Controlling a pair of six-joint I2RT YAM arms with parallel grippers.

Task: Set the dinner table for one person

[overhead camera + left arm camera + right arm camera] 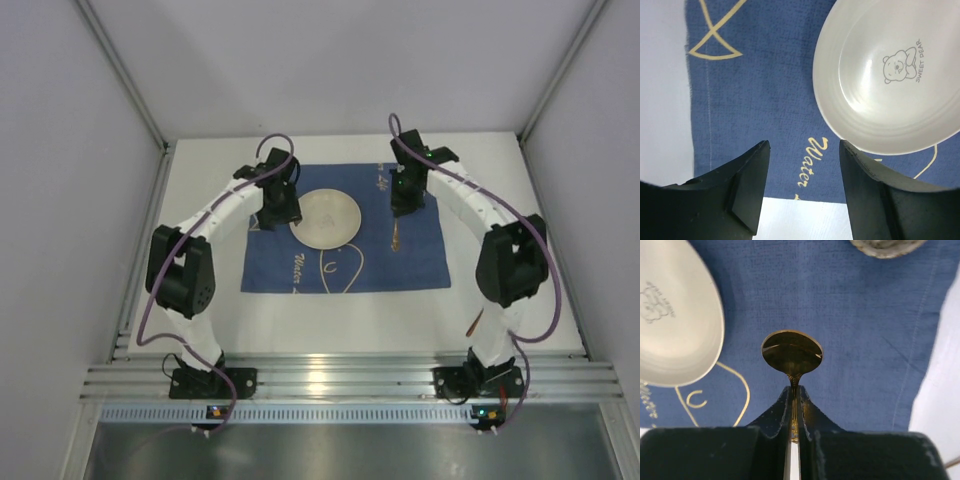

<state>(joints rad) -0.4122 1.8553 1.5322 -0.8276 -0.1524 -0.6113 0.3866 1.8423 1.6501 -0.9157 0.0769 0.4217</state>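
Observation:
The white dinner table (500,300) carries a blue fish-patterned mat (420,265). A white plate (325,218) with a bear print sits on the mat; it also shows in the left wrist view (890,75) and the right wrist view (675,325). My left gripper (279,213) is open and empty just left of the plate, its jaws (802,145) over the mat's edge. My right gripper (405,203) is shut (795,387) on the neck of a gold spoon (792,352), raised over the mat right of the plate. The spoon also shows in the top view (398,237).
A grey rounded rim (887,246) shows on the mat at the top edge of the right wrist view. A thin brown stick-like item (476,322) lies on the table beside the right arm's base. Silver rails (330,378) edge the near side.

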